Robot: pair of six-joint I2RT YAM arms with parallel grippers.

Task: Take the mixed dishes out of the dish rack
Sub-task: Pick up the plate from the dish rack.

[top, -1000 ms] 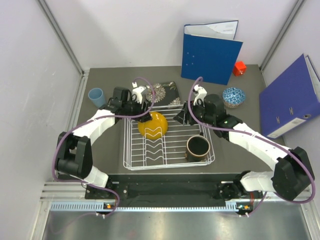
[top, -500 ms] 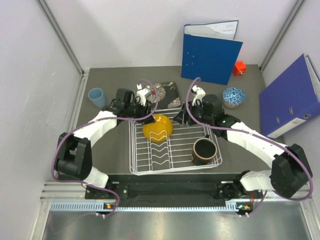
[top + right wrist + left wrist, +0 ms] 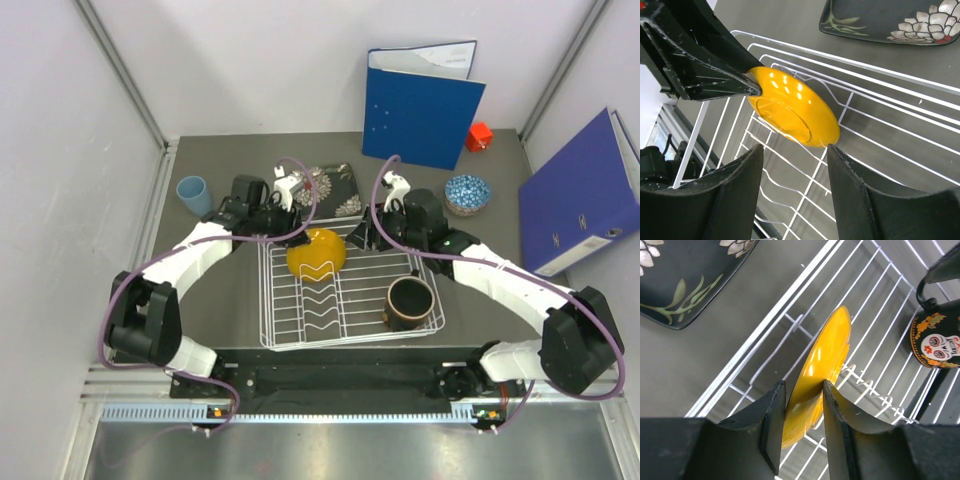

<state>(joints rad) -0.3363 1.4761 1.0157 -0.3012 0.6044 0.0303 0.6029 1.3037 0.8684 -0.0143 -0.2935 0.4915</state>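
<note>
The small yellow dish point(image 3: 316, 252) stands on edge at the back of the white dish rack point(image 3: 263, 300). My left gripper point(image 3: 293, 235) is shut on its rim; in the left wrist view both fingers pinch the yellow dish point(image 3: 822, 360). My right gripper point(image 3: 362, 236) hangs open over the rack's back edge, with the yellow dish point(image 3: 792, 112) just beyond its fingertips. The dark brown mug point(image 3: 408, 303) sits in the rack's front right corner. On the table lie the black plate point(image 3: 330, 188), the light blue cup point(image 3: 193, 193) and the speckled bowl point(image 3: 467, 192).
Two blue binders stand at the back point(image 3: 420, 105) and along the right wall point(image 3: 580, 200). A small red block point(image 3: 480, 135) sits between them. The black plate lies just behind the rack, close to both grippers.
My left gripper has closed onto the yellow dish. Rack, dish and mug shifted a little to the right early in the second. The right gripper stayed open.
</note>
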